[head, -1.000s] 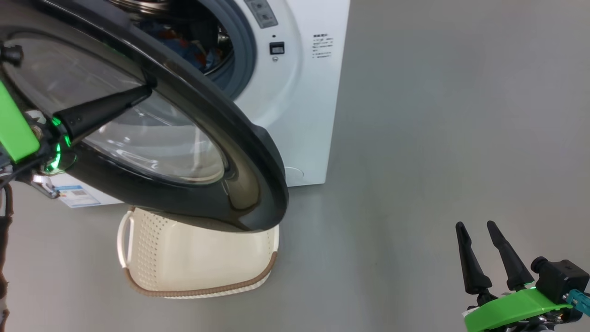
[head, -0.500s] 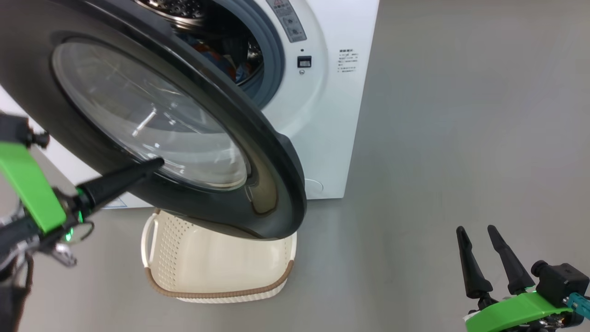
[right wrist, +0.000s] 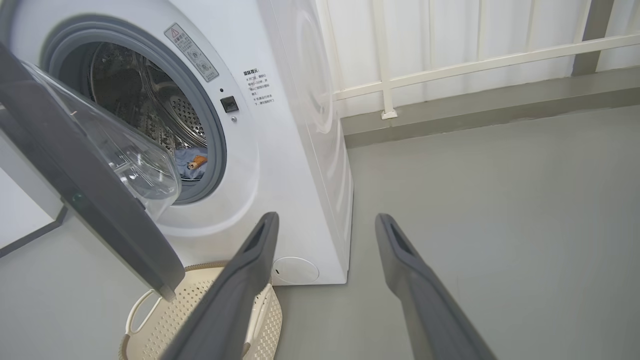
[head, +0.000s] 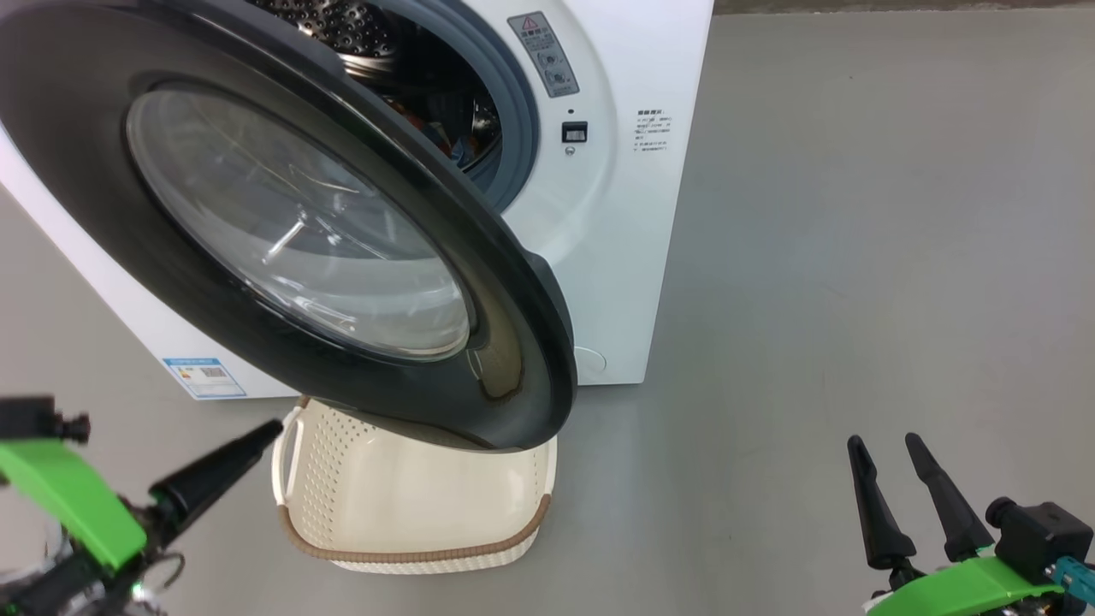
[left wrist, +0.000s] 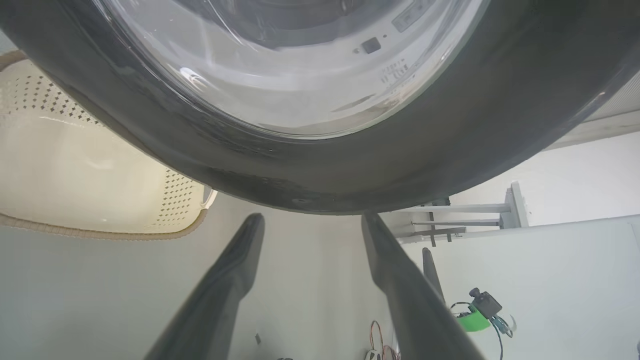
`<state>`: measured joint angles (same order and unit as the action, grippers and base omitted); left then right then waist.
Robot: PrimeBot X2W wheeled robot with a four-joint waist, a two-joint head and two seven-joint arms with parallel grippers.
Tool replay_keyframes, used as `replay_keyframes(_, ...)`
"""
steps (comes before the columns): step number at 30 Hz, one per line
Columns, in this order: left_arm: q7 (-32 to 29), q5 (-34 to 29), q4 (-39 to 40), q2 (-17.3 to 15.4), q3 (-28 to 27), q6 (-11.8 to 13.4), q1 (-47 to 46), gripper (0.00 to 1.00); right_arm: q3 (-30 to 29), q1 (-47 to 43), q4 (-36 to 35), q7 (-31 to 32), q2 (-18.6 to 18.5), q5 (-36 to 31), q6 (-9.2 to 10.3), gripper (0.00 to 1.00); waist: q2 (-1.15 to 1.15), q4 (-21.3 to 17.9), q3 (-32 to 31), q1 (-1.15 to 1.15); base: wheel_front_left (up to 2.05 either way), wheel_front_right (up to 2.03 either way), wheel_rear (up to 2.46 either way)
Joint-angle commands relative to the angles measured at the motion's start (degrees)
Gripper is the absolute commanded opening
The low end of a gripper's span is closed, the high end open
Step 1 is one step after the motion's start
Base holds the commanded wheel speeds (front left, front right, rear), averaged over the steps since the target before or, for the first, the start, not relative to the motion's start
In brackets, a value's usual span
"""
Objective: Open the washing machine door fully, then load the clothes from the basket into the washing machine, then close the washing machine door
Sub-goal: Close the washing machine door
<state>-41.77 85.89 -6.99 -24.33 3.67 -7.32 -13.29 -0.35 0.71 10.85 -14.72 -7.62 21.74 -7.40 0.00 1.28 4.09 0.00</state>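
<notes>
Left gripper [left wrist: 310, 221] has let go of the washing machine door [head: 291, 231] and dropped to the lower left of the head view, jaws now spread and empty. Door hangs half-swung across the upper left, over the basket [head: 334, 462], which looks empty. The clothes [right wrist: 192, 163] sit inside the washing machine [head: 633, 257], so I'd say only the closing push is left. Right gripper [head: 882, 441] idles lower right, released, holding nothing.

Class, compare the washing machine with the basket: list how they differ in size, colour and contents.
The washing machine is big and white; the basket is small and cream. The washing machine holds clothes; the basket's visible inside is bare. Both stand on the floor.
</notes>
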Motion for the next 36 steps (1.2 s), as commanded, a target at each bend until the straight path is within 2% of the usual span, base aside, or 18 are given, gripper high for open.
replay_keyframes(1, 1.7, -0.8, 1.6, -2.2, -2.6, -0.2, -0.2, 1.0, 1.5, -0.3, -1.4, -0.3, -0.9, -0.1, -0.09, 1.0, 0.0, -0.1, 0.0, 0.0, 0.0, 0.0, 0.0)
replay_keyframes(8, 12.8, -3.4, 1.4, -1.6, -1.0, -0.2, 4.3, 1.0, 1.6, -0.4, -1.3, -0.3, -1.3, 0.1, -0.09, 1.0, 0.0, -0.6, 0.4, 0.0, 0.0, 0.0, 0.0)
replay_keyframes(13, 23.2, -5.8, 1.7, -1.9, 1.3, -0.2, 6.5, 1.0, 1.6, -0.2, -1.3, -0.3, -1.3, 0.1, -0.09, 1.0, 0.0, -1.2, 0.4, 0.0, 0.0, 0.0, 0.0)
replay_keyframes(18, 36.2, -15.3, -0.9, -5.7, 9.6, -0.2, 8.6, 1.0, 1.4, -0.4, -1.2, -0.3, -1.3, 0.1, -0.09, 1.0, 0.0, -1.8, 0.1, 0.0, 0.0, 0.0, 0.0)
replay_keyframes(24, 51.1, -19.4, -6.6, -7.0, 18.8, -0.2, 8.4, 1.0, 1.1, -0.9, -1.2, -0.3, -1.1, 0.0, -0.09, 1.0, 0.0, -2.5, -0.5, 0.0, 0.0, 0.0, 0.0)
replay_keyframes(27, 55.5, -21.4, -9.7, -7.3, 21.2, -0.2, 7.1, 1.0, 0.9, -1.0, -1.3, -0.3, -0.9, 0.0, -0.09, 1.0, 0.0, -2.5, -0.3, 0.0, 0.0, 0.0, 0.0)
replay_keyframes(30, 56.6, -25.3, -12.6, -6.7, 21.4, -0.2, 5.7, 1.0, 0.8, -1.1, -1.2, -0.3, -0.8, 0.1, -0.09, 1.0, 0.0, -2.5, -0.3, 0.0, 0.0, 0.0, 0.0)
replay_keyframes(36, 56.7, -35.6, -11.8, -1.8, 12.8, -0.2, 5.8, 1.0, 0.5, -1.0, -1.1, -0.3, -0.8, 0.1, -0.09, 1.0, 0.0, -2.6, -0.1, 0.0, 0.0, 0.0, 0.0)
